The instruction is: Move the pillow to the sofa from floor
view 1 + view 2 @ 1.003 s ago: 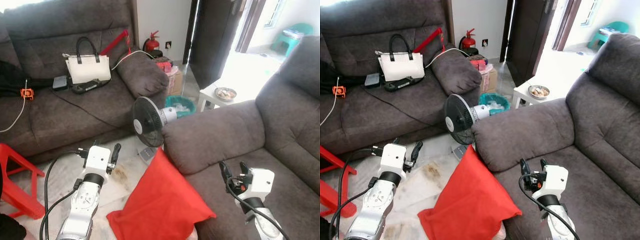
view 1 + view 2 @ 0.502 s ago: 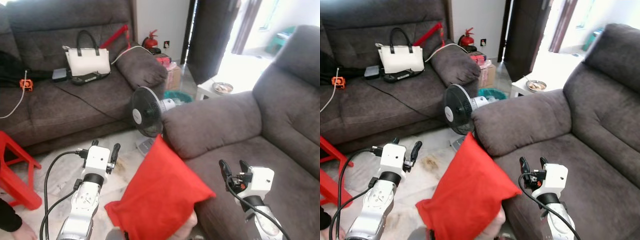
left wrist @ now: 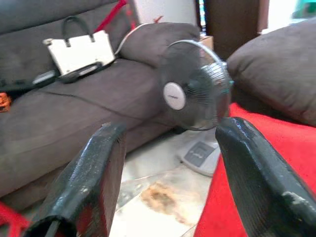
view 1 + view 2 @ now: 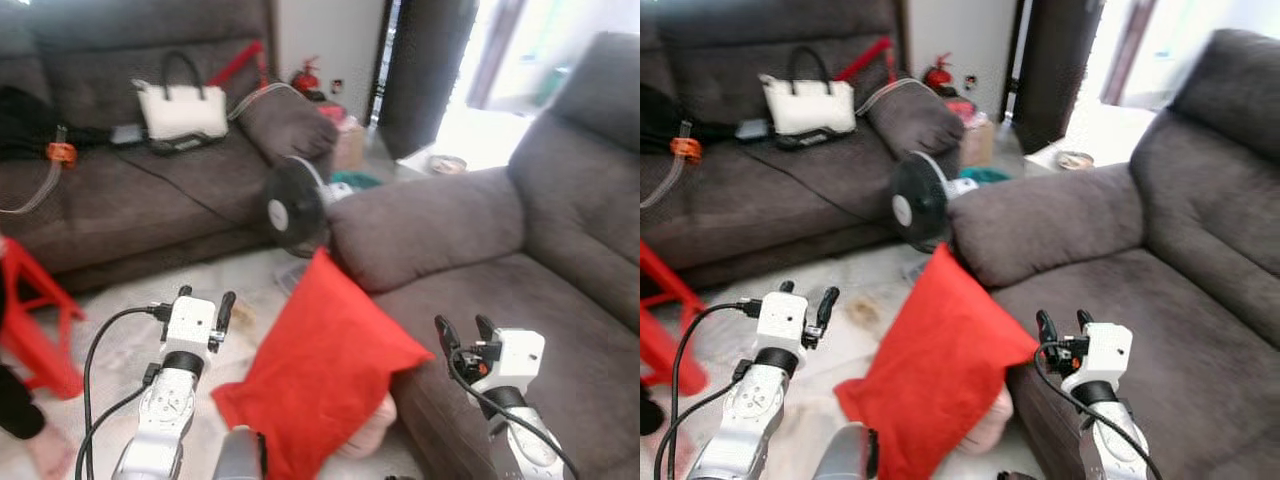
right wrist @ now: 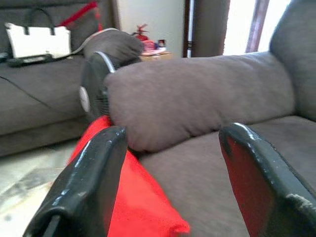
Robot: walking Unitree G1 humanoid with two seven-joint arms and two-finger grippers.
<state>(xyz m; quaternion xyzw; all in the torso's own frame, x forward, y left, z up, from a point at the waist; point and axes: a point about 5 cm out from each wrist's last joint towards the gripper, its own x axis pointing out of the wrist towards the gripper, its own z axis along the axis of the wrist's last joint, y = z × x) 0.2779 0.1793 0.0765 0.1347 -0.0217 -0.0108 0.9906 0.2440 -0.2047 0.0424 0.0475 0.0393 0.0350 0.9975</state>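
My left gripper (image 4: 204,299) hangs over the floor with its two black fingers spread apart and nothing between them. My right gripper (image 4: 462,330) is likewise parted and empty, raised above the front of the seat of the near sofa (image 4: 520,240). Between them stands the red pillow (image 4: 320,375), tilted on one corner on the pale floor (image 4: 120,330) and leaning against the sofa's front, just below its padded arm. A black table fan (image 4: 290,208) stands on the floor behind the pillow, close to its top corner. Farther off, a second sofa (image 4: 130,190) carries a white handbag (image 4: 182,108), and a red stool (image 4: 35,325) sits at my left.

I judge I am in the approach, with no grasp made. Next I must bring both grippers in on the pillow's two sides, squeeze it, lift it clear of the fan and set it on the seat.
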